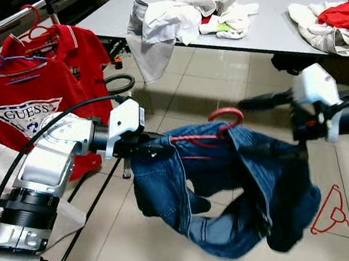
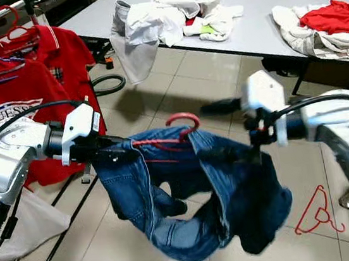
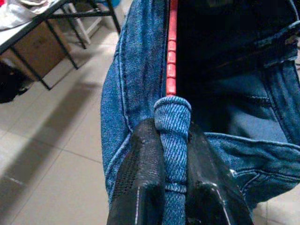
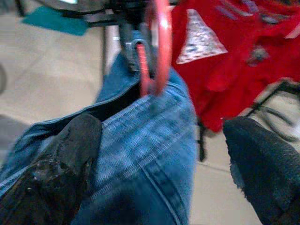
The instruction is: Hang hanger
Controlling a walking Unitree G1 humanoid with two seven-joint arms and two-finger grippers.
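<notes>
I am holding blue jeans [image 1: 233,193] on a red hanger [image 1: 216,128] out in the air, in front of me, over the tiled floor [image 1: 144,249]. My left tool [image 3: 171,187] is clenched on a fold of denim at the left end of the hanger. My right tool [image 4: 159,154] has its fingers [image 4: 61,159] spread wide, with the denim lying between them, so it is not gripping anything.

What could go wrong? The jeans hang low and lumpy on the right side. With just one pinch holding them, I think they could slide off the hanger and drop. The hook [image 2: 183,122] must go on the rail [image 1: 2,24] far to my left, where red shirts [image 1: 31,103] already hang close together. It could bump them or miss. Another red hanger [image 1: 332,215] lies on the floor at right.
</notes>
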